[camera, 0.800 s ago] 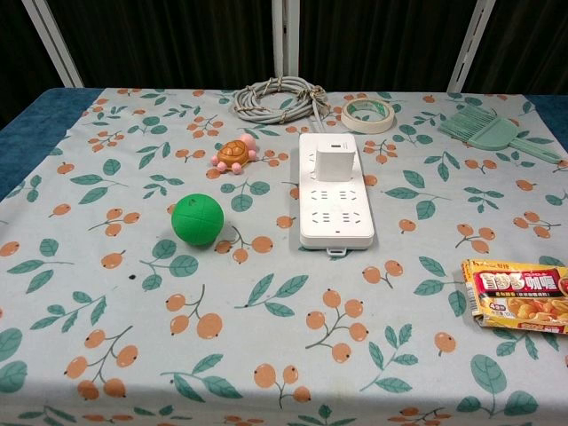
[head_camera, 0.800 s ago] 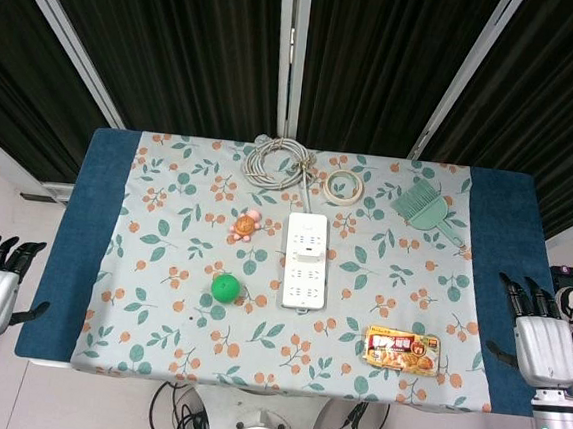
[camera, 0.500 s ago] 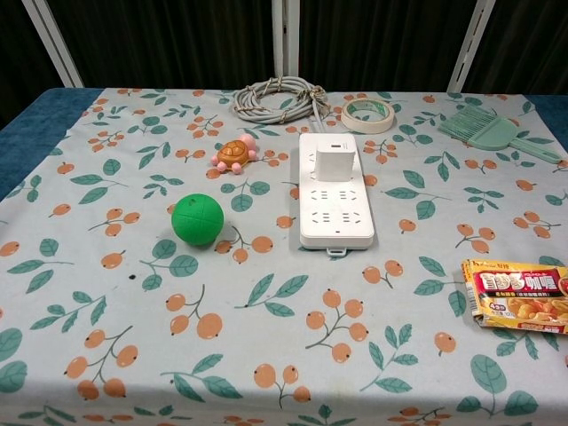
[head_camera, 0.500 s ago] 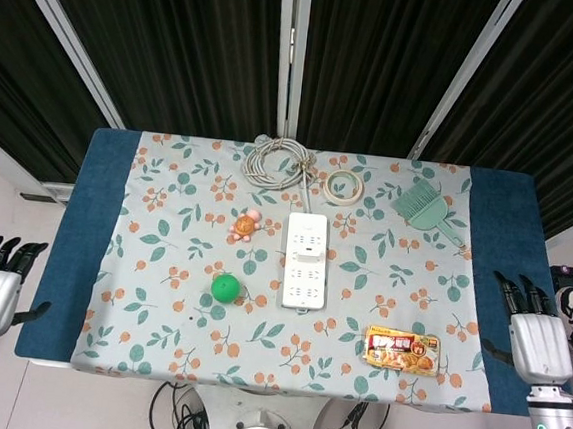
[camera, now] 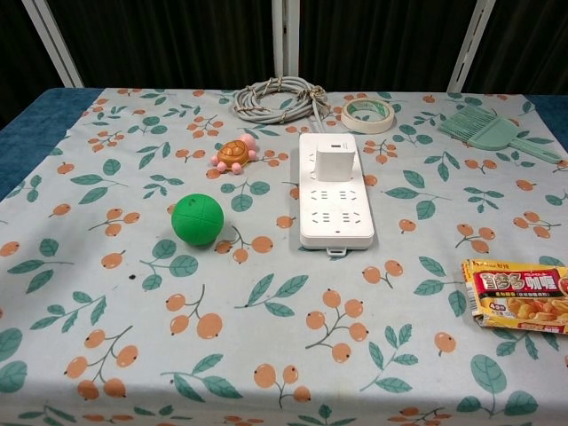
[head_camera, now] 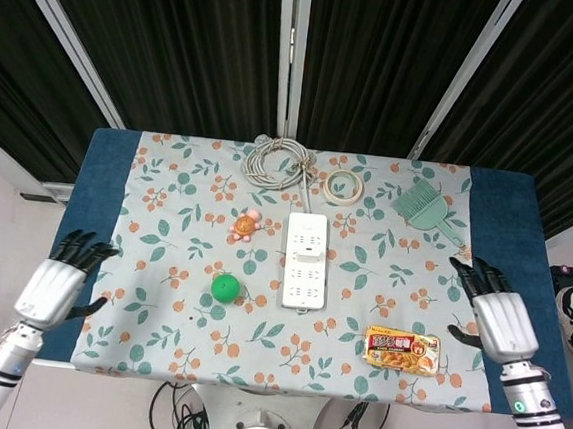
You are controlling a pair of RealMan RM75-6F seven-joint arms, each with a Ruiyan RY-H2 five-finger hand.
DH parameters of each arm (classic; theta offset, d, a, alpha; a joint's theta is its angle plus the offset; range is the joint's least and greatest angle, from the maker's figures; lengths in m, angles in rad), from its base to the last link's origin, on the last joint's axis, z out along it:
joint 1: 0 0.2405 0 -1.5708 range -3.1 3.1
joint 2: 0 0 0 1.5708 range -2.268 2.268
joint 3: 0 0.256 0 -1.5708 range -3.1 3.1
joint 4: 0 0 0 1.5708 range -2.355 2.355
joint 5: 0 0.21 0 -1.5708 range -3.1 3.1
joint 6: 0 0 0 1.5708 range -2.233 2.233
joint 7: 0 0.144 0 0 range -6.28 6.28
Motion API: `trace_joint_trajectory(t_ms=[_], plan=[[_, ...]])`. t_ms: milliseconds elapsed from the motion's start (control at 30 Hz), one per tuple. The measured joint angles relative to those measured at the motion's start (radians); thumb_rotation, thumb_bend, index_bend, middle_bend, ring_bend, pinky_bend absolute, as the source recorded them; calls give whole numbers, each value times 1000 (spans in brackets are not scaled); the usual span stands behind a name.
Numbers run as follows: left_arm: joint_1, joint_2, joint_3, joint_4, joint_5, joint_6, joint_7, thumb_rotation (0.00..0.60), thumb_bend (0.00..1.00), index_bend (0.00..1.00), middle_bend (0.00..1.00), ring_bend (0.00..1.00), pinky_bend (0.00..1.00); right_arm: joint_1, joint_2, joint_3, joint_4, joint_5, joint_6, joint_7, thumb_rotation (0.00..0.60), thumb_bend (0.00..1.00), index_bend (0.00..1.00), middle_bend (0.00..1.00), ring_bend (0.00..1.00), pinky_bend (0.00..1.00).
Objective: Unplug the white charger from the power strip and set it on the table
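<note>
A white power strip (head_camera: 306, 260) (camera: 335, 201) lies mid-table, its grey cable coiled (head_camera: 277, 161) (camera: 278, 98) at the far edge. The white charger (head_camera: 310, 241) (camera: 335, 164) stands plugged into the strip's far half. My left hand (head_camera: 55, 283) hovers over the table's left edge, fingers apart and empty. Above the right edge my right hand (head_camera: 493, 315) is also open, well to the right of the strip. The chest view shows neither hand.
A green ball (head_camera: 224, 288) (camera: 197, 218) and a toy turtle (head_camera: 244, 225) (camera: 235, 153) sit left of the strip. A tape roll (head_camera: 344, 186) (camera: 369, 114) and green brush (head_camera: 426, 208) (camera: 490, 131) lie far right; a snack packet (head_camera: 402, 350) (camera: 518, 295) lies near right.
Both hands have moved inward from beside the table to over its left and right edges. Nothing on the table has moved.
</note>
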Motion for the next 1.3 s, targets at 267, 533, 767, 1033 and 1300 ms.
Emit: trace_joint_trajectory(t_ms=[267,533,767,1033,1300], plan=[[-227,-79,3,-43,137,-242,-5,600,210,236,222,103,117,245,-34,81,-66,90,-298,-61,600,62,0,192,71,166],[-406,-232,-25,-22,159,-422,20,600,209,195,209,102,116,461,-152,149,-15,336,-499,-183,600,80,0,199,70,166],[-532,-358,-69,76,113,-524,8,600,209,191,206,101,115,620,-263,149,86,525,-573,-335,600,82,0,210,71,166],[-615,-459,-89,219,43,-578,-53,600,209,189,206,101,115,706,-328,118,178,636,-580,-391,600,82,19,217,74,166],[-673,-547,-75,346,11,-594,-125,600,208,189,205,101,115,773,-401,85,282,681,-594,-414,600,83,34,221,74,166]])
